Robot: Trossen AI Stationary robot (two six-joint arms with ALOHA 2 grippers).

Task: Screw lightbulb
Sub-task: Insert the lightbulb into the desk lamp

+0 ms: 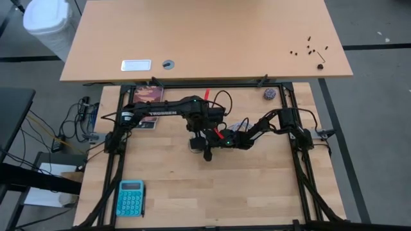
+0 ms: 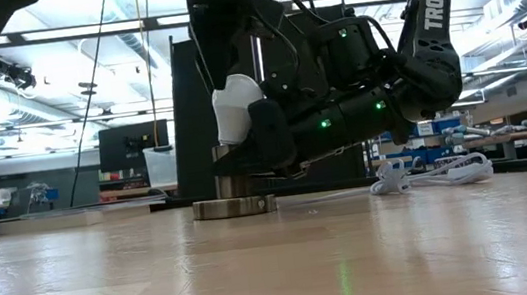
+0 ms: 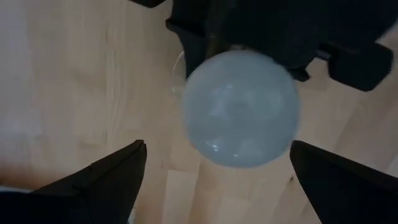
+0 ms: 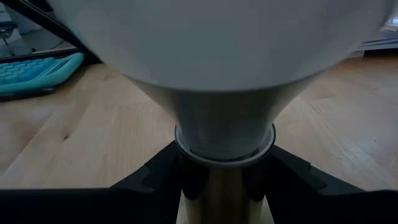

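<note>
The white lightbulb (image 2: 235, 109) stands upright with its screw base in the neck of the round metal socket (image 2: 234, 205), which rests on the table near its middle. From above the bulb shows as a pale globe (image 3: 239, 109). My left gripper (image 3: 217, 146) hovers over the bulb, pointing down. It is open, with one finger on either side of the globe, and I see no touch. My right gripper (image 4: 224, 155) reaches in from the table's right and is shut on the socket just under the bulb (image 4: 224, 37). My right gripper pinches the socket's brass neck (image 4: 217, 199) between its two fingers (image 4: 155, 177), just below the bulb's collar. The fingers come in about level from the table's right side. The socket stands upright with its base disc flat on the table.
A teal calculator (image 1: 130, 197) lies at the near left. A small purplish-grey ball (image 1: 269, 94) sits at the far right corner. The socket's white cord (image 2: 428, 174) trails across the table behind it. A second desk (image 1: 205, 38) with small loose parts stands beyond the far edge.
</note>
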